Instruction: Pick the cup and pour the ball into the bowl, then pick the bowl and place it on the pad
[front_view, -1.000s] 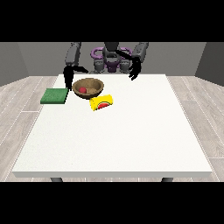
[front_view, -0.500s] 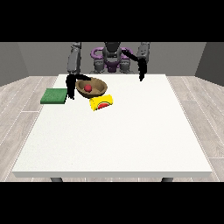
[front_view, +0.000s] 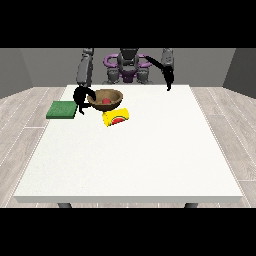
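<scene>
one cam only, across the table (front_view: 130, 165), facing the robot (front_view: 128, 65), set high & far back.

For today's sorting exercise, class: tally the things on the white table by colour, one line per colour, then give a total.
Brown: 1, the bowl
Red: 1, the ball inside the bowl
Yellow: 1, the cup lying on its side
Green: 1, the pad
Total: 4
</scene>
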